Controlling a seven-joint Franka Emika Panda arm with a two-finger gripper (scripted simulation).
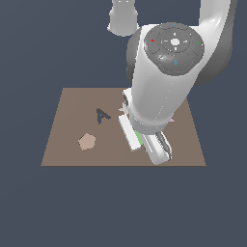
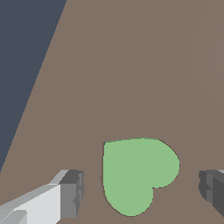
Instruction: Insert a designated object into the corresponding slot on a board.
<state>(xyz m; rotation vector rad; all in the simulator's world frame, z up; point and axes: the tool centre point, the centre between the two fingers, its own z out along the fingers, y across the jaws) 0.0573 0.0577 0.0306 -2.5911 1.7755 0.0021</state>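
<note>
The green heart (image 2: 138, 175) is seen lying flat on the brown board (image 2: 131, 65), directly between the two fingers of the tool (image 2: 142, 192). In the wrist view one finger (image 2: 72, 192) is seen on one side of the heart and the other on the opposite side; a strip of bare board is visible between each pad and the block. The tool is therefore spread, with nothing pinched. In the exterior view only a sliver of green (image 1: 139, 139) is seen between the fingers, close to the board's surface.

Step in hand, as judged: the approach to the grasp, with the tool aligned over the heart but not yet closed. The next move appears to call for a last descent, if any is needed, then closing on the heart's flanks, followed by a lift and a carry to the heart-shaped slot.

Further out from the tool, a dark A-shaped hole (image 1: 102, 116) and a tan pentagon (image 1: 87, 141) are noted on the board, well apart from the fingers, toward the exterior view's left. A trace of pink (image 1: 171, 120) is seen just past the arm's wrist.

Hidden or unclear: the heart-shaped slot cannot be found in either view; it is probably covered by the arm's body. The height of the fingertips above the board cannot be told. The far finger is cut off at the wrist view's edge.
</note>
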